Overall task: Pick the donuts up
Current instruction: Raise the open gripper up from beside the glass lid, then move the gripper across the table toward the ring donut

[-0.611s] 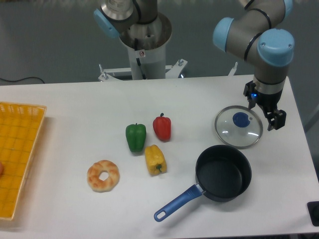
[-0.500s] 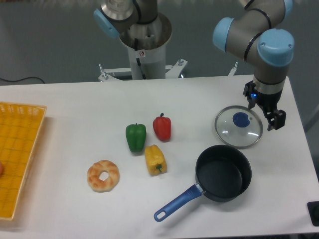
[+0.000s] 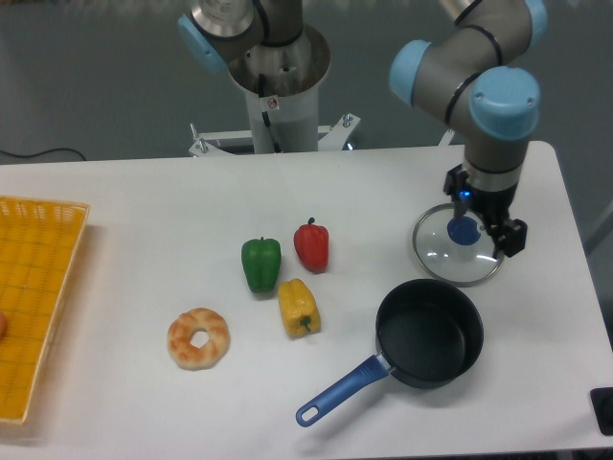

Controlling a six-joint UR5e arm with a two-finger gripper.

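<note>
The donut (image 3: 198,337) is a tan ring with orange-pink glaze patches and a centre hole. It lies flat on the white table (image 3: 124,220) at the front left of the middle. My gripper (image 3: 487,222) hangs far to the right of it, over the glass pan lid (image 3: 458,243). Its jaws stand apart with nothing between them.
A green pepper (image 3: 261,264), a red pepper (image 3: 311,244) and a yellow pepper (image 3: 298,307) stand just right of the donut. A black pan with a blue handle (image 3: 428,333) sits at the front right. A yellow basket (image 3: 34,297) is at the left edge.
The arm has swung a little to the left, and the gripper is now over the lid's right half. The donut and the other objects have not moved.
</note>
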